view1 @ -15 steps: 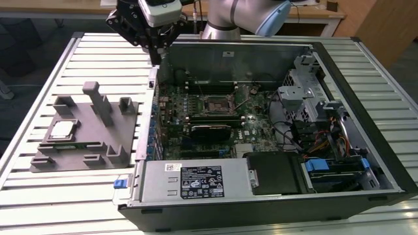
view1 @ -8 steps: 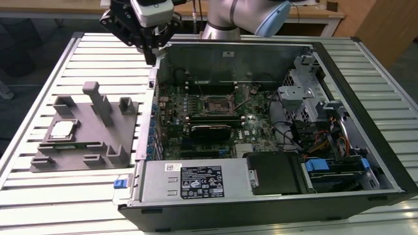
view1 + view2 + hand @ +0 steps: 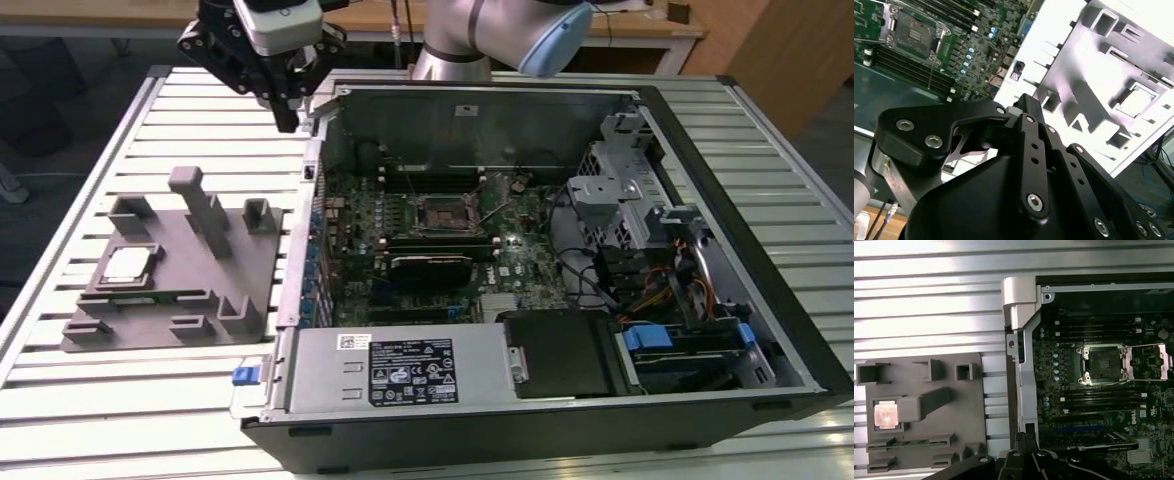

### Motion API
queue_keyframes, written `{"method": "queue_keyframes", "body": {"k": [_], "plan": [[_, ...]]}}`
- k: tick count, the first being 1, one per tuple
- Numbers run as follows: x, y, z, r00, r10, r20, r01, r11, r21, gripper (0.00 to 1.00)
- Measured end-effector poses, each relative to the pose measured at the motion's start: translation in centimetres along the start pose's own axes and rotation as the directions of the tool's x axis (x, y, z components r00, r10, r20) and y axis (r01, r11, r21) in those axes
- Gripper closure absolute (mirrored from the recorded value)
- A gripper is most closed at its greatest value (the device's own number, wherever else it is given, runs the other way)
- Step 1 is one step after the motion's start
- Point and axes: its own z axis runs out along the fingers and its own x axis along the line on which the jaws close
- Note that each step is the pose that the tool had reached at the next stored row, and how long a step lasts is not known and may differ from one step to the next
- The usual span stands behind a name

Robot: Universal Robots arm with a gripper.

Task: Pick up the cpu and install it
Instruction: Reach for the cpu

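- On the exterior view's left, a gray holder tray [image 3: 171, 305] is parked flat on the slatted metal table [image 3: 80, 400].
- The cpu [image 3: 127, 266] is seated in a square pocket of that tray, pale top facing up, with nothing touching it. It's also spotted in both wrist views, sitting in the same pocket.
- A bit further right, the gripper [image 3: 284, 122] is hung above the table, between the tray's far end and the far left corner of the computer case [image 3: 767, 215]. It's kept well apart from the cpu.
- The jaws are seen pressed together, and nothing is pinched between them.
- The arm [image 3: 487, 35] is seen behind the case's back wall.
- Inside the opened case, the black socket [image 3: 438, 215] is found on the green board, with its metal frame flipped open in the first wrist view.
- The gray power supply [image 3: 400, 370] is mounted along the case's near edge.
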Motion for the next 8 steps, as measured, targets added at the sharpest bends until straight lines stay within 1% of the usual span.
{"method": "queue_keyframes", "body": {"k": [8], "plan": [[1.52, -0.11, -0.02, 1.0000, 0.000, -0.0001, 0.000, 1.0000, 0.0001, 0.89]]}}
